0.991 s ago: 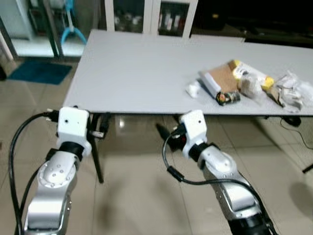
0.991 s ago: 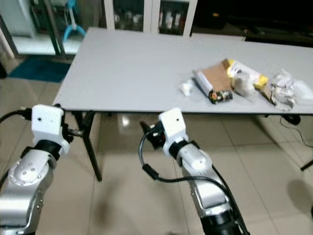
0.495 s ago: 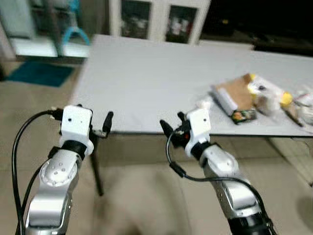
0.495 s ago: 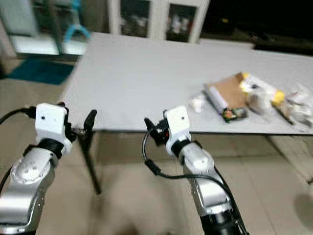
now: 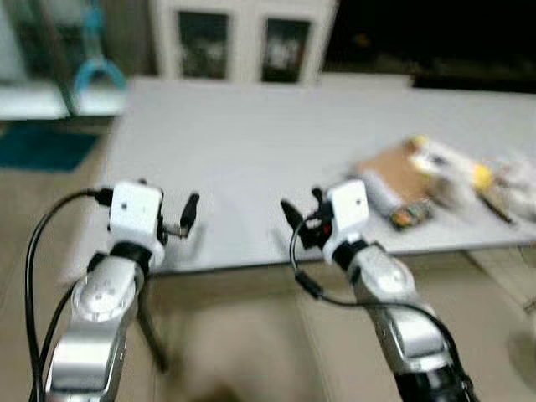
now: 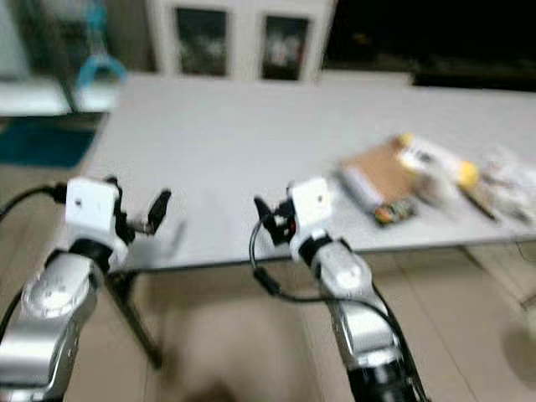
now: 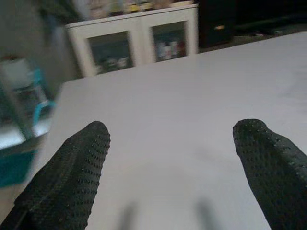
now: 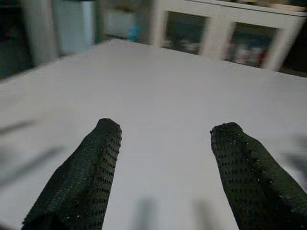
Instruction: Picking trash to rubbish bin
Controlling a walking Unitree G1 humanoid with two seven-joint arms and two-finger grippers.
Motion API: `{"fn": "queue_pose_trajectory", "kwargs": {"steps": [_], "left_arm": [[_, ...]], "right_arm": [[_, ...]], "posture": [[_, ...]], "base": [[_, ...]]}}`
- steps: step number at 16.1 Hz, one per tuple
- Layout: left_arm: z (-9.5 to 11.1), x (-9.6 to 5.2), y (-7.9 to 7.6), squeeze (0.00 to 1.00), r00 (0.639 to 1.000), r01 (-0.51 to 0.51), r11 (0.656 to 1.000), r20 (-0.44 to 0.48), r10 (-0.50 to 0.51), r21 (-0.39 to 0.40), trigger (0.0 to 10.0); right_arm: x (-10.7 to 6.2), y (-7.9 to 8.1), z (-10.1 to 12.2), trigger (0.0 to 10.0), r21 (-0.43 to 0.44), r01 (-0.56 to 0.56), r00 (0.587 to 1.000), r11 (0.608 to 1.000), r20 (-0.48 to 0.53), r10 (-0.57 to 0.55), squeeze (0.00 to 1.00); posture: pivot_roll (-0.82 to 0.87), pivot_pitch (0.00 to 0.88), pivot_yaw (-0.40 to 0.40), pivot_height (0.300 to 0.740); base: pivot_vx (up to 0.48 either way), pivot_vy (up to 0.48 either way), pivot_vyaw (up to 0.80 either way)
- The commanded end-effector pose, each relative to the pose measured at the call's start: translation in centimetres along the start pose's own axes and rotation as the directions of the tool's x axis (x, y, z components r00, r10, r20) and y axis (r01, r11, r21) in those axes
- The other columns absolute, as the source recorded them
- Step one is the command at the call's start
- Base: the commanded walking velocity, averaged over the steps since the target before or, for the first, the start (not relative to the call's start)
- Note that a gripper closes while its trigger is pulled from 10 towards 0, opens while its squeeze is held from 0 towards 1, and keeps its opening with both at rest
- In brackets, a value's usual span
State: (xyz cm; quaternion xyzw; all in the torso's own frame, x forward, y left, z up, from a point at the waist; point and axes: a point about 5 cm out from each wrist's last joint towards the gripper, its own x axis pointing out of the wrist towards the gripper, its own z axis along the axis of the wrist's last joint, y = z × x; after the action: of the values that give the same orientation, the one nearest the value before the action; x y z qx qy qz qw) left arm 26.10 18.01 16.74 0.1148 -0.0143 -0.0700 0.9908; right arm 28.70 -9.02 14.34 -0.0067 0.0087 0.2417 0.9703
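Trash (image 5: pixel 435 180) lies in a blurred cluster toward the right end of the grey surface (image 5: pixel 243 142), near its front edge: a brown cardboard piece (image 5: pixel 394 167), a small dark packet (image 5: pixel 410 215) just in front of it, yellow-and-white wrappers (image 5: pixel 456 167) beside it, and crumpled pale stuff (image 5: pixel 515 180) at the far right. Behind the surface stands a white cabinet with glass doors (image 5: pixel 239 42), and a teal mat (image 5: pixel 42 146) lies on the floor to the left. The left claw (image 5: pixel 186 218) and right claw (image 5: pixel 301 219) are both raised at the front edge, each with its black fingers (image 7: pixel 72 177) spread wide and holding nothing; the wrist views show bare surface between the fingertips. The trash is well to the right of both claws. Compared with a second ago, the camera has moved closer, and the claws, already well above the top, have moved forward.
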Motion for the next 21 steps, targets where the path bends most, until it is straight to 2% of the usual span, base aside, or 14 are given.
{"fn": "queue_pose_trajectory", "kwargs": {"steps": [1, 6, 9, 10, 12, 14, 18, 19, 20, 21], "left_arm": [[0.2, 0.1, -1.1, 0.00, 0.999, 0.047, 0.999, 0.005, -0.047, -0.007, 10.0], [0.2, 0.1, -0.6, 0.00, 0.999, 0.039, 0.999, 0.000, -0.039, 0.011, 10.0], [0.3, 0.2, -0.6, 0.00, 0.999, 0.051, 0.999, -0.009, -0.051, 0.002, 10.0], [0.2, 0.2, -0.8, 0.00, 0.998, 0.061, 0.998, -0.013, -0.061, -0.013, 10.0], [0.4, 0.2, -1.5, 0.00, 0.993, 0.114, 0.992, 0.006, -0.114, -0.044, 10.0], [1.0, -0.2, -3.3, 0.00, 0.949, 0.313, 0.947, 0.044, -0.311, -0.066, 10.0], [1.7, -0.1, -4.1, 0.00, 0.913, 0.405, 0.912, 0.074, -0.401, -0.058, 10.0], [1.8, -0.1, -4.0, 0.00, 0.911, 0.410, 0.911, 0.074, -0.406, -0.047, 10.0], [1.8, -0.1, -4.0, 0.00, 0.909, 0.413, 0.910, 0.075, -0.409, -0.041, 10.0], [1.8, -0.1, -4.0, 0.00, 0.907, 0.417, 0.908, 0.075, -0.414, -0.036, 10.0]], "right_arm": [[-0.7, -1.1, -0.4, 10.0, 0.007, 0.053, 0.999, 0.999, -0.013, -0.053, 0.00], [-0.5, -0.8, -1.2, 10.0, -0.028, 0.055, 0.997, 0.998, -0.058, -0.057, 0.00], [-0.5, -1.4, -1.5, 10.0, -0.043, 0.124, 0.989, 0.991, -0.073, -0.127, 0.00], [-0.7, -1.9, -1.5, 10.0, -0.047, 0.162, 0.984, 0.986, -0.070, -0.165, 1.00], [-0.8, -2.6, -1.6, 10.0, -0.019, 0.204, 0.976, 0.979, -0.074, -0.205, 1.00], [-0.3, -3.1, -1.9, 10.0, -0.055, 0.224, 0.968, 0.973, -0.107, -0.229, 1.00], [1.4, -4.0, -3.7, 10.0, -0.114, 0.236, 0.936, 0.965, -0.240, -0.258, 1.00], [1.8, -4.1, -4.1, 10.0, -0.101, 0.245, 0.928, 0.964, -0.264, -0.264, 0.07], [2.3, -4.4, -4.4, 10.0, -0.122, 0.254, 0.919, 0.960, -0.280, -0.278, 0.00], [3.0, -4.5, -4.6, 10.0, -0.132, 0.240, 0.916, 0.962, -0.299, -0.269, 0.00]], "posture": [[0.02, 0.041, -0.080, 0.740], [0.03, 0.044, -0.080, 0.740], [0.03, 0.039, -0.072, 0.740], [0.03, 0.039, -0.070, 0.740], [0.03, 0.040, -0.066, 0.740], [0.02, 0.040, -0.066, 0.740], [0.03, 0.042, -0.071, 0.740], [0.03, 0.041, -0.071, 0.740], [0.03, 0.042, -0.070, 0.740], [0.03, 0.044, -0.070, 0.740]], "base": [[0.386, 0.000, 0.00], [0.372, 0.000, 0.00], [0.000, 0.000, 0.00], [0.000, 0.000, 0.00], [0.000, 0.000, 0.00], [0.000, 0.000, 0.00], [0.000, 0.000, 0.00], [0.000, 0.000, 0.00], [0.000, 0.000, 0.00], [0.000, 0.000, 0.00]]}}
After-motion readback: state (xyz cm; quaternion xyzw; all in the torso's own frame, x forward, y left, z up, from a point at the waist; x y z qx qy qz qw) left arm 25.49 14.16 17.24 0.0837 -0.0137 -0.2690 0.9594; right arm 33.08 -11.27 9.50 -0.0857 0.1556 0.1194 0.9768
